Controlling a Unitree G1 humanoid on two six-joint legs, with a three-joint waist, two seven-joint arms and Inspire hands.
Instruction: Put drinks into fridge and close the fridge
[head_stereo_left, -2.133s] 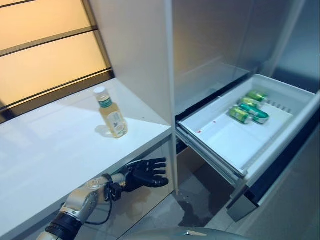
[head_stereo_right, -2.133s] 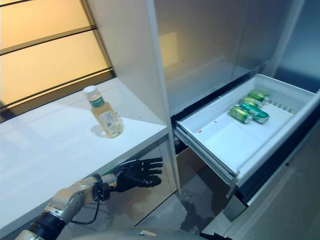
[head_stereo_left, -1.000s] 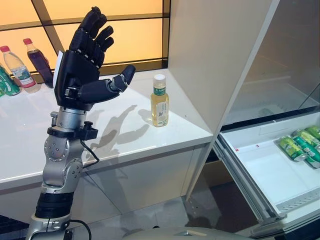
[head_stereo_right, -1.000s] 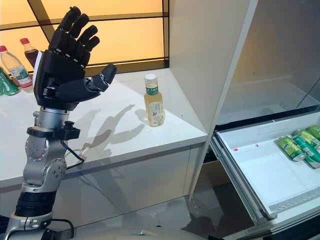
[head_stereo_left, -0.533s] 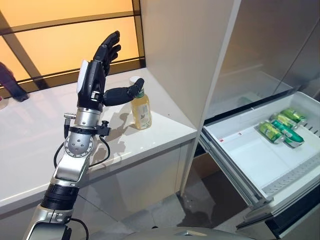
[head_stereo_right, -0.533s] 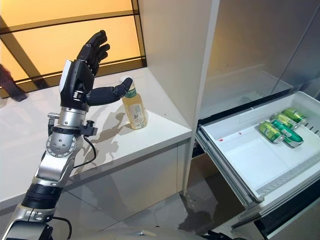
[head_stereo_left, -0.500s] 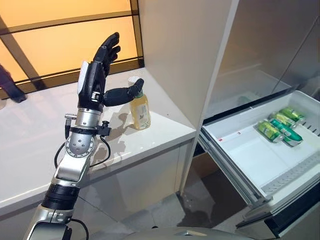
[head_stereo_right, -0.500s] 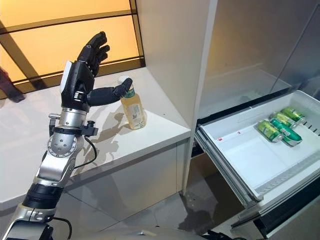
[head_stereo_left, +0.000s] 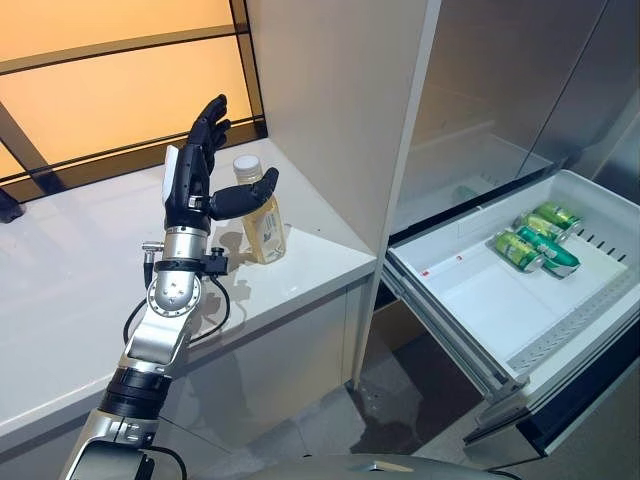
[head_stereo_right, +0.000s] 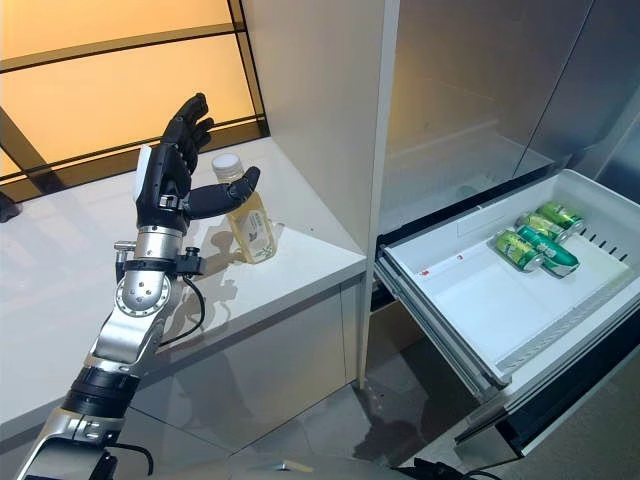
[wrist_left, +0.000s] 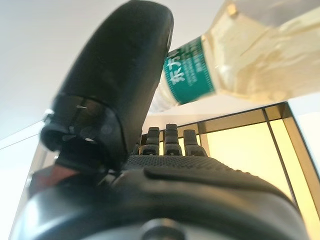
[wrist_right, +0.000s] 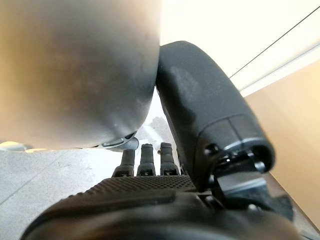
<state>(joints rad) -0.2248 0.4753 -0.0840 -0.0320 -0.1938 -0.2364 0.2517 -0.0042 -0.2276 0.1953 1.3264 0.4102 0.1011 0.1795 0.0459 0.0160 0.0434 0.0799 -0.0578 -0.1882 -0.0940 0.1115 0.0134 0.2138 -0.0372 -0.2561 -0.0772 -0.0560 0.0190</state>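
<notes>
A bottle of pale yellow drink (head_stereo_left: 263, 218) with a white cap stands upright on the white counter (head_stereo_left: 80, 270), close to the fridge's side wall. My left hand (head_stereo_left: 193, 172) is raised just left of it, open, fingers straight and pointing up. Its thumb (head_stereo_left: 250, 194) reaches across in front of the bottle's neck; I cannot tell if it touches. In the left wrist view the thumb (wrist_left: 115, 85) lies beside the bottle's green neck label (wrist_left: 192, 75). The fridge drawer (head_stereo_left: 480, 300) is pulled out, with green cans (head_stereo_left: 530, 240) lying at its back. My right hand (wrist_right: 150, 195) is open and holds nothing.
The tall white fridge side wall (head_stereo_left: 330, 100) stands between the counter and the drawer. The open drawer's front corner (head_stereo_left: 500, 385) juts out over the grey floor (head_stereo_left: 400, 420). A dark drink (head_stereo_left: 8, 207) shows at the counter's far left edge.
My left arm came up from under the counter, rose high, then came down and forward to the bottle, thumb now across its neck. The camera has also shifted.
</notes>
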